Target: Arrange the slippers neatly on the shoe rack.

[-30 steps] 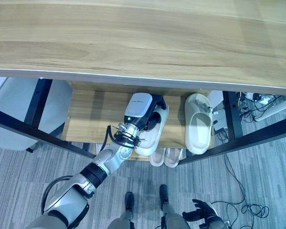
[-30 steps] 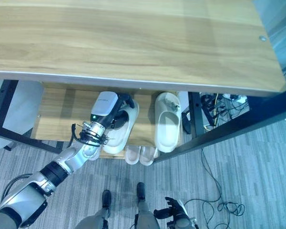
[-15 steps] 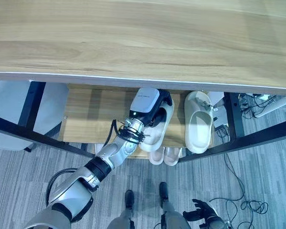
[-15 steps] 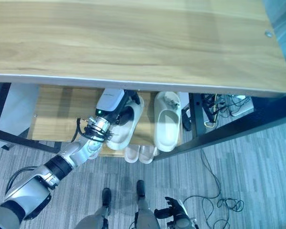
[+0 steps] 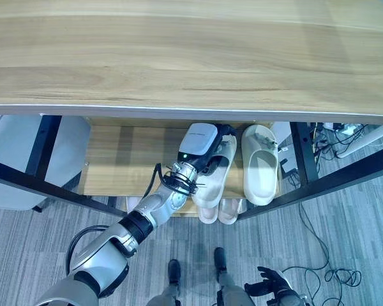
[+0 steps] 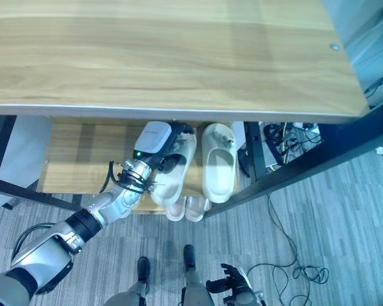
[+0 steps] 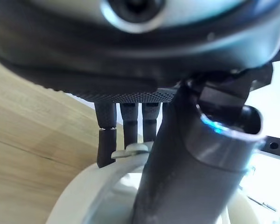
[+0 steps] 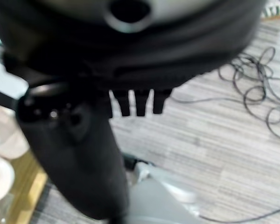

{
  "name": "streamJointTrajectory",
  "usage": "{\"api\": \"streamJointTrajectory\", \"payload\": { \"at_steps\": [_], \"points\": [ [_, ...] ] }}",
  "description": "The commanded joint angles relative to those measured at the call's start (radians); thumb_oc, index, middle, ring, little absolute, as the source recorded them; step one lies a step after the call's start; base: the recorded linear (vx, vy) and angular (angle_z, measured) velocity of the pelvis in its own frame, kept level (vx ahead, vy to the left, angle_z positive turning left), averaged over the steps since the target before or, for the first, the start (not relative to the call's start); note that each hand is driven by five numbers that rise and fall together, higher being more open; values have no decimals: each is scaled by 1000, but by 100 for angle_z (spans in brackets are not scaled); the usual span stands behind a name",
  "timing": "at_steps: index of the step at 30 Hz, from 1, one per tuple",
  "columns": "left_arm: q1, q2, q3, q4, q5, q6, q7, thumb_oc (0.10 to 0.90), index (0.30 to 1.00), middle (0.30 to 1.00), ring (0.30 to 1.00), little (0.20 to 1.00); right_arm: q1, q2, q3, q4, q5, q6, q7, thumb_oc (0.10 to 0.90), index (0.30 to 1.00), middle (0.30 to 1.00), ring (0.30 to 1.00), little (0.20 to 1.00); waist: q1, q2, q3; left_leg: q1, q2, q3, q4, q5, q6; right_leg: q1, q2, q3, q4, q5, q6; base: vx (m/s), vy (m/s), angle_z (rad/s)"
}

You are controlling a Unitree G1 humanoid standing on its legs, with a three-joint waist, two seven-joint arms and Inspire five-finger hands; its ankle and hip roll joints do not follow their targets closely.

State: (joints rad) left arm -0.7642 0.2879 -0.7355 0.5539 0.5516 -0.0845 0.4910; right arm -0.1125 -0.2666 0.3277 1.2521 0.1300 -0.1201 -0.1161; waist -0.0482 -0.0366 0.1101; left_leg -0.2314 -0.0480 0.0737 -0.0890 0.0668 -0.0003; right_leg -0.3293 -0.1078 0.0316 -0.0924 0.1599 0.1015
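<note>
Cream slipper point(image 5: 216, 178) sat on shoe rack point(image 5: 124, 156) shelf, just left of its mate point(image 5: 260, 164), slightly angled. Left robot hand point(image 5: 212, 153) gripped its upper, fingers point(image 7: 126, 128) curled over rim, likely to square it beside mate. Right robot hand point(image 5: 271, 285) hung idle, fingers relaxed, well below rack.

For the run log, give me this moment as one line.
left hand: fingers curled on slipper | placing it on shoe rack shelf beside second slipper | right hand: open, idle, low
</note>
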Motion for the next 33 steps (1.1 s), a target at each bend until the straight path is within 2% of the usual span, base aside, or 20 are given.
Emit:
{"api": "streamJointTrajectory", "payload": {
  "at_steps": [1, 12, 23, 33],
  "points": [
    [-32, -92, 15, 76, -21, -21, -20, 800, 900, 900, 900, 900, 25, -58, 20, 13, 14, -4, -14, 800, 900, 900, 900, 900, -14, 24, 4, -33, 10, -52, 2, -42, -28, 19, -7, -36, 5, -45, 75, 0, 0, 0],
    [-18, -42, 63, -2, -57, -18, -29, 800, 900, 900, 900, 900, 28, -45, 0, 28, 33, 14, 3, 800, 900, 900, 900, 900, -5, 36, -3, -1, 12, -51, 2, -42, -31, 56, -7, -49, 5, -52, 78, 0, 0, 0],
    [41, 29, 97, -58, 25, -3, -37, 800, 900, 900, 900, 900, 49, -36, -13, 33, 35, 18, 11, 800, 900, 900, 900, 900, 6, 46, -9, 12, 15, -53, 2, -45, -32, 75, -5, -57, 5, -59, 74, 0, 0, 0],
    [66, 67, 149, -118, 64, 5, 8, 800, 900, 900, 900, 900, 57, -23, -15, 42, 42, 17, 13, 800, 900, 900, 900, 900, 13, 46, -27, 31, 17, -55, 2, -48, -33, 96, -4, -68, 5, -64, 73, 0, 0, 0]
  ]
}}
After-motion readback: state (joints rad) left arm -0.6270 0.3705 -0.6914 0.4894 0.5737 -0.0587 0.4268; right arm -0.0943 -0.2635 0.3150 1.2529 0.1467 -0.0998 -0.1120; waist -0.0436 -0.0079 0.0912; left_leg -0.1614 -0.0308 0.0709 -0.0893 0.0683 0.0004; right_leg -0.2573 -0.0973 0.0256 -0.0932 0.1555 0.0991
